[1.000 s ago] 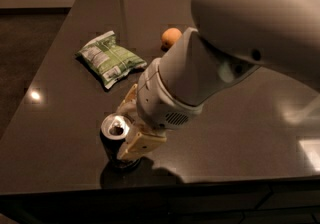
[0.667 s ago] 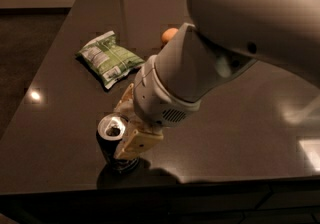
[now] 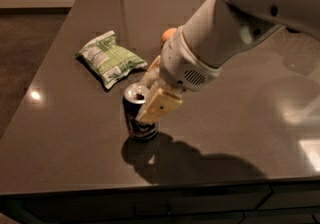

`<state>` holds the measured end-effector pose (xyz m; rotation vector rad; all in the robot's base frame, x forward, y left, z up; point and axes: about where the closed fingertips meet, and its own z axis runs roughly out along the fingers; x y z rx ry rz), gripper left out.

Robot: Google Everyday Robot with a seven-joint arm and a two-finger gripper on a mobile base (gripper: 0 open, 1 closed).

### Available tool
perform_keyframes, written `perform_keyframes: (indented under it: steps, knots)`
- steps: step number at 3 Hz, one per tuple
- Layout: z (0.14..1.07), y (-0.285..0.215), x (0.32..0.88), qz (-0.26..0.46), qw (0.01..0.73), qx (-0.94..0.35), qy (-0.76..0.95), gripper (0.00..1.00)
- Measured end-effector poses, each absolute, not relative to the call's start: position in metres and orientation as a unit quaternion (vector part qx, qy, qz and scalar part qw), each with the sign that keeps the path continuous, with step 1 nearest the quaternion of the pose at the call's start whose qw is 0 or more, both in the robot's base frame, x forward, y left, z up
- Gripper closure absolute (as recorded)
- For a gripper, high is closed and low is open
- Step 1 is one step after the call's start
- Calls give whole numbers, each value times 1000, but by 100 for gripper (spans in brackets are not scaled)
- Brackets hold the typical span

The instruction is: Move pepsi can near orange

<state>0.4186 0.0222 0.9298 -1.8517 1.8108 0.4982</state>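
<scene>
The pepsi can, dark blue with a silver top, stands upright near the front middle of the dark table. My gripper is shut on the can's upper part, with one cream finger across its right side and the other behind it. The orange lies farther back, partly hidden behind my arm, about a can's height beyond the gripper. I cannot tell whether the can rests on the table or hangs just above it.
A green-white crinkled snack bag lies to the back left of the can. My large white arm covers the table's back right. The table's front edge runs some way below the can.
The gripper and the can have moved together to the right and farther back, toward the orange. The snack bag and the orange have stayed in place.
</scene>
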Motion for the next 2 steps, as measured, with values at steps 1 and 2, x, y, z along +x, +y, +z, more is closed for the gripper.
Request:
perform_keyframes:
  steps: [1, 2]
  knots:
    - [932, -4, 466, 174, 262, -635, 706, 100]
    - [941, -28, 513, 155, 285, -583, 745, 100]
